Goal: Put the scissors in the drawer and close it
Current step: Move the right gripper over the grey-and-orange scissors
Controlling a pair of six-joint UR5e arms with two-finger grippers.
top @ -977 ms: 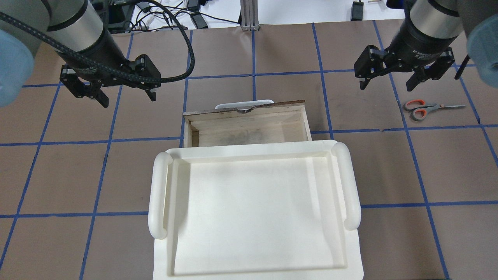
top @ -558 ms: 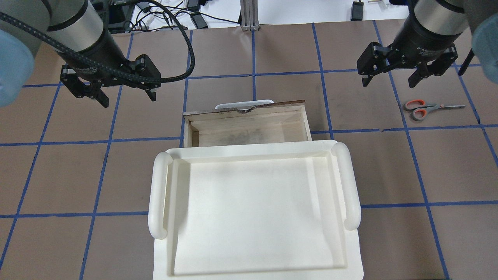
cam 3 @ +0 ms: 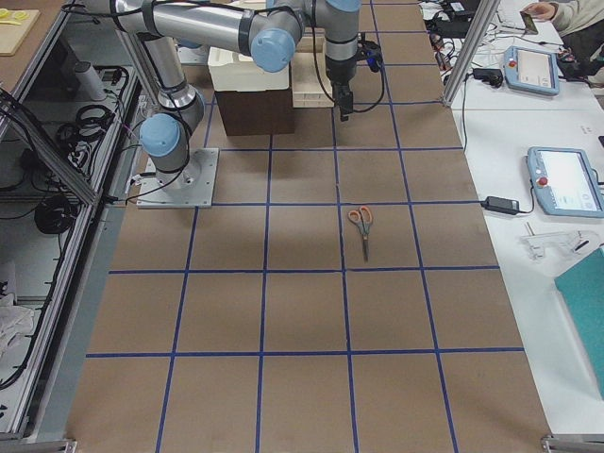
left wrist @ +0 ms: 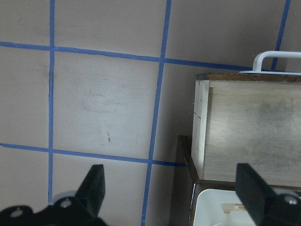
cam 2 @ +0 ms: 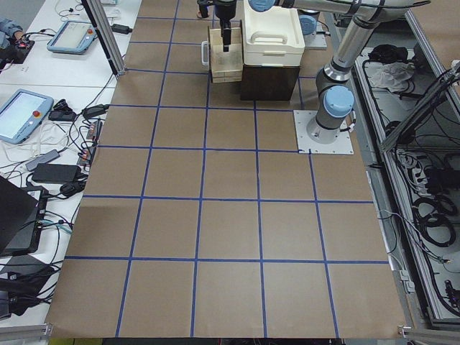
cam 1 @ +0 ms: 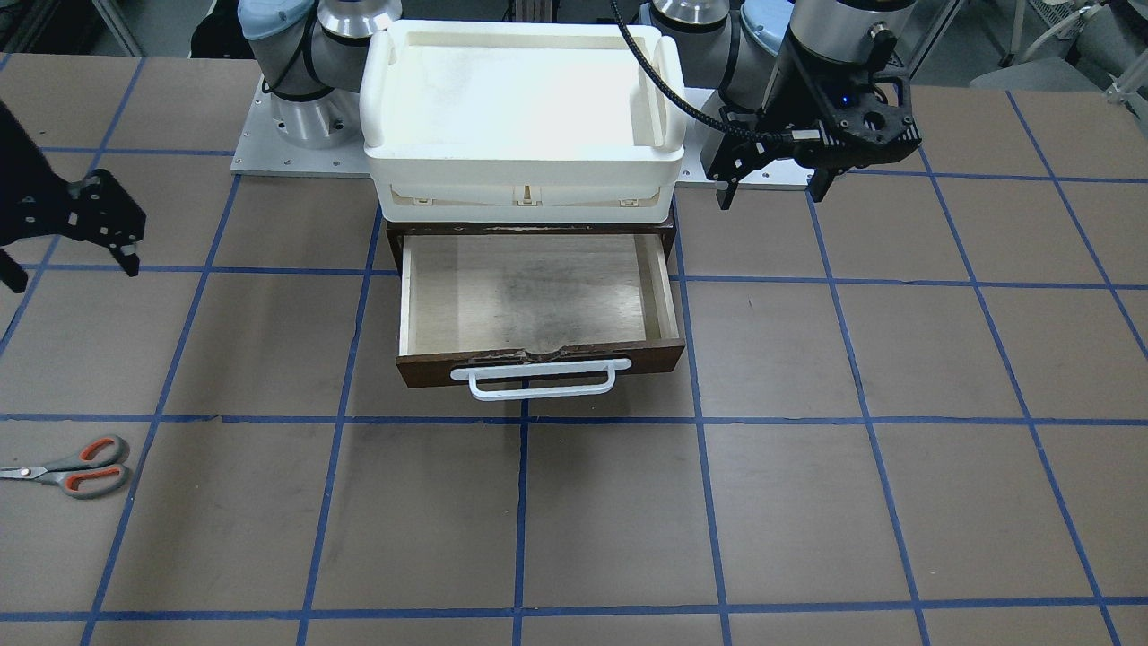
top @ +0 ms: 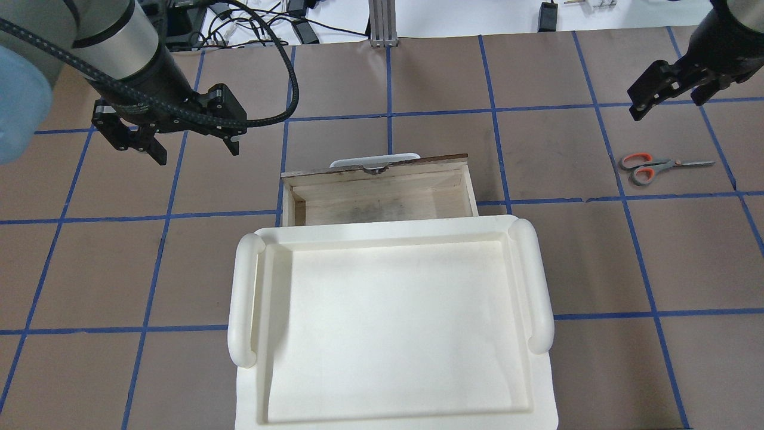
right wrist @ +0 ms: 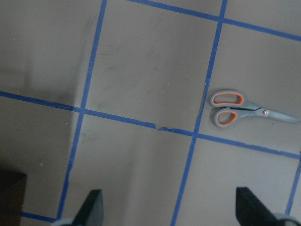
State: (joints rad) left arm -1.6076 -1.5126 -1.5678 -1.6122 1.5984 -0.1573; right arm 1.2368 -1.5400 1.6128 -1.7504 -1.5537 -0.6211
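The scissors (top: pixel 650 167), grey handles lined orange, lie flat on the brown table at the far right, blades pointing right. They also show in the front view (cam 1: pixel 76 467) and the right wrist view (right wrist: pixel 235 109). The wooden drawer (top: pixel 382 200) stands pulled open and empty at the table's middle, its white handle on the far side; it also shows in the front view (cam 1: pixel 529 287). My right gripper (top: pixel 671 101) hangs open above the table, just beyond the scissors. My left gripper (top: pixel 197 152) hangs open and empty, left of the drawer.
A white plastic tray (top: pixel 245 298) with two side handles sits on top of the dark cabinet that holds the drawer. Blue tape lines grid the brown table. Cables and devices lie beyond the table's far edge.
My right gripper has moved right and away from the robot, and is now partly cut off at the overhead view's edge. The left arm, drawer and scissors have not moved.
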